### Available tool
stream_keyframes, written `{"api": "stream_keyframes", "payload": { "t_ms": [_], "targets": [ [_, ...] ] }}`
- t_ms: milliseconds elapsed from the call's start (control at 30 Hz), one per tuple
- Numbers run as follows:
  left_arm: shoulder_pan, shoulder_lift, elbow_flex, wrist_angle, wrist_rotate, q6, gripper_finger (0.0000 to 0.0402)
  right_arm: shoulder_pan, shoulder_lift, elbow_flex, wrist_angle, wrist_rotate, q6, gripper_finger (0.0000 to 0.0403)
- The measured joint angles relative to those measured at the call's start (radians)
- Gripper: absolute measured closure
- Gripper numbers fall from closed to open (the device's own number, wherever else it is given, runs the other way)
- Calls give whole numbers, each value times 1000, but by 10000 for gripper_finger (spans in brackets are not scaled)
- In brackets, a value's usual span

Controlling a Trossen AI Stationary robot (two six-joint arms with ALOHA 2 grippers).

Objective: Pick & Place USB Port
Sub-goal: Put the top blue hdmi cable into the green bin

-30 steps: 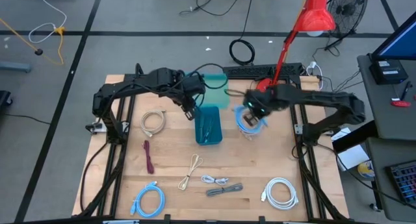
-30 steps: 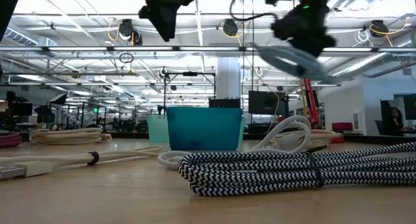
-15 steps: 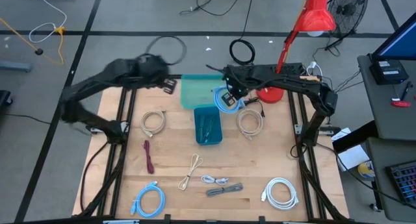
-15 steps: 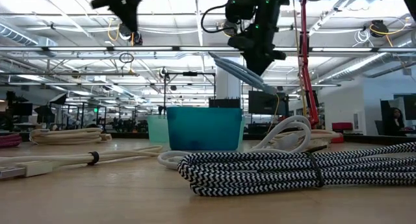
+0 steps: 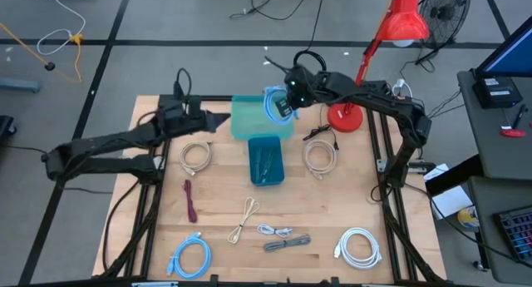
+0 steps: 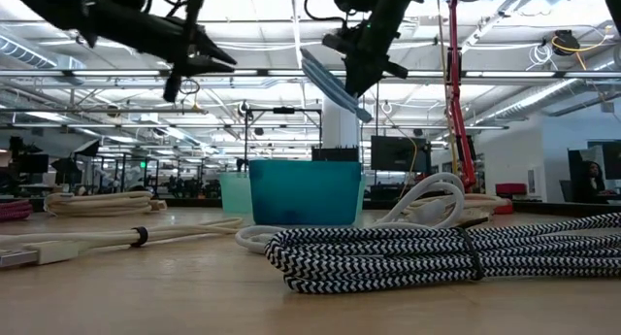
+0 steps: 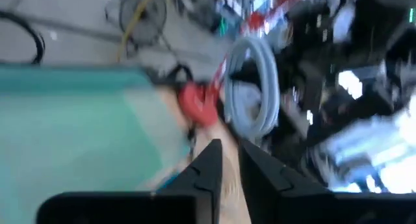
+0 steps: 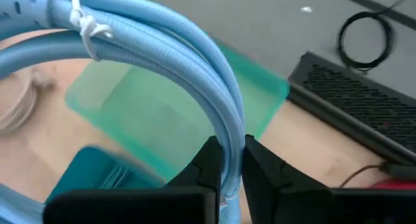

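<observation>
A light blue coiled cable hangs in my right gripper, which is shut on it above the light green bin. In the low view the coil is tilted and high above the bins. The teal bin sits just nearer, with cables inside. My left gripper is slightly open and empty. It hovers at the green bin's left side and points toward the coil. My right gripper pinches the coil's bundled strands between its two fingers, which lie across the strands. A white tie binds the loops farther along. The coil is lifted clear and hangs tilted over the green bin.
On the table lie two beige coils, a maroon cable, a beige cable, a blue coil, grey and white cables and a white coil. A red lamp base stands far right.
My right gripper has carried the blue coil up from the table right of the teal bin, toward the far edge and left, until it is over the green bin. My left gripper has drawn back from above the teal bin toward the table's left.
</observation>
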Motion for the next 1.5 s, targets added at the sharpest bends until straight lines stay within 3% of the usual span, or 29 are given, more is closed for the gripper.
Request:
{"api": "stream_keyframes", "payload": {
  "t_ms": [133, 200, 367, 500, 800, 1167, 1500],
  "targets": [
    [-29, 122, 67, 141, -32, -1, 301, -19, 0, 0, 36, 33, 12, 376],
    [-37, 188, 140, 132, -27, -2, 272, -27, 0, 0, 58, 31, 25, 376],
    [-37, 357, 316, 100, 105, 3, 199, -32, 0, 0, 84, 26, 33, 376],
    [-51, 439, 430, 66, 100, 37, 166, -32, 0, 0, 89, 14, 39, 376],
    [-52, 495, 548, -199, 48, 122, 160, -23, 0, 0, 74, 7, 30, 376],
    [-56, 425, 548, -298, -24, 158, 160, -25, 0, 0, 62, 5, 9, 376],
    [-34, 467, 549, -254, -12, 165, 160, 17, 0, 0, 148, -38, 28, 376]
  ]
}}
